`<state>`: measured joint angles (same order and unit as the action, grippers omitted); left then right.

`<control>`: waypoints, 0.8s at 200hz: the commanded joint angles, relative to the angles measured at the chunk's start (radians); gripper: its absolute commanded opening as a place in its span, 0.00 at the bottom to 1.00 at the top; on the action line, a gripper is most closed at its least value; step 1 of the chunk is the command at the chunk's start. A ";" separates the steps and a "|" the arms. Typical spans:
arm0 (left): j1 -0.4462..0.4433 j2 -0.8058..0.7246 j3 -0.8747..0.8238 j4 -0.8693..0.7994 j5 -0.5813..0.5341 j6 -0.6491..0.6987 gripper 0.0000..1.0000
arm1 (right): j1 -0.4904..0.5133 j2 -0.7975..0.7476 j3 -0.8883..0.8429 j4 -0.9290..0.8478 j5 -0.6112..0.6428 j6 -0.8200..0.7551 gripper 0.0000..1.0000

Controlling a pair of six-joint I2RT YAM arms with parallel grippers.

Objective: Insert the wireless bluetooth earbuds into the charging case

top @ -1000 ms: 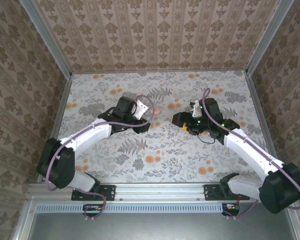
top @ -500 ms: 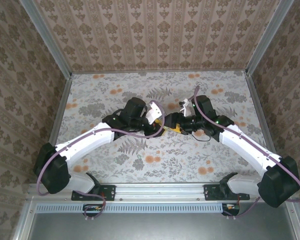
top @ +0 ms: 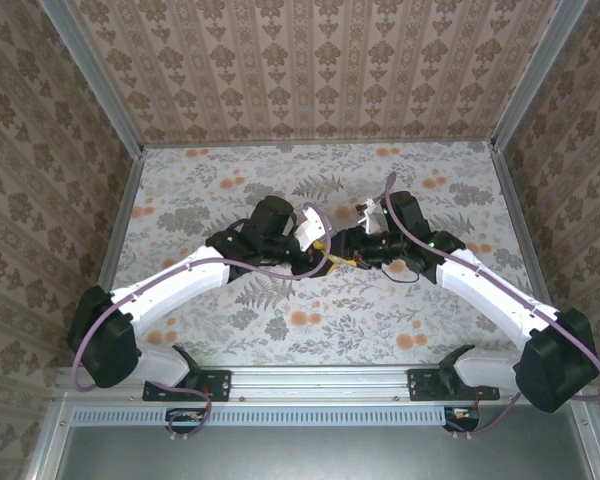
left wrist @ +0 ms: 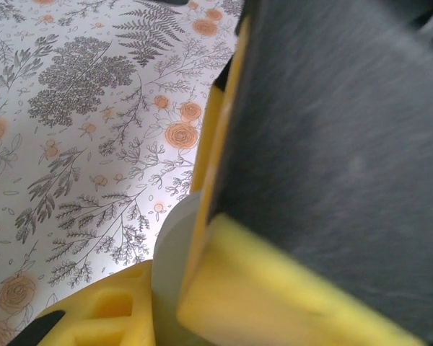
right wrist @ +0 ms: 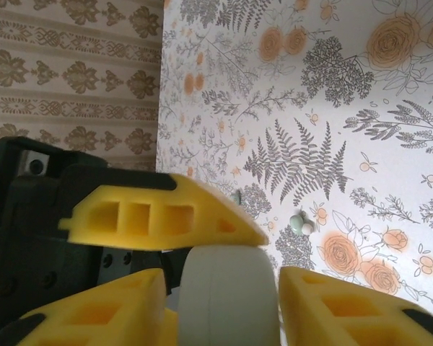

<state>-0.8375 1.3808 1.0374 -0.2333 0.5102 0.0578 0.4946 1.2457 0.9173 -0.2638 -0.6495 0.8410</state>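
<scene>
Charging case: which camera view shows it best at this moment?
Right wrist view: the charging case sits close and centred, its pale rounded body plain between yellow fingers. The left wrist view gives a pale sliver of it beside a yellow finger. In the top external view it is too small to make out.

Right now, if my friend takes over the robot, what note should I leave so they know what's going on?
Left claw: shut on the charging case, over the middle of the table.
Right claw: one finger on each side of the same case; I can't tell if it grips.
Earbuds: tiny pale pieces lying on the table past the case, not in it.
Done: the case is in the claws.
Left: put both earbuds into the case.
</scene>
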 commanded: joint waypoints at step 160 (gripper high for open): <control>0.153 -0.371 -0.392 0.691 0.014 -0.222 0.78 | -0.006 -0.143 -0.158 0.554 0.175 0.701 0.23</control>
<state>-0.6624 0.9661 0.6407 0.2897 0.4370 -0.1070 0.4870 1.1397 0.7727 0.1688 -0.5442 1.3952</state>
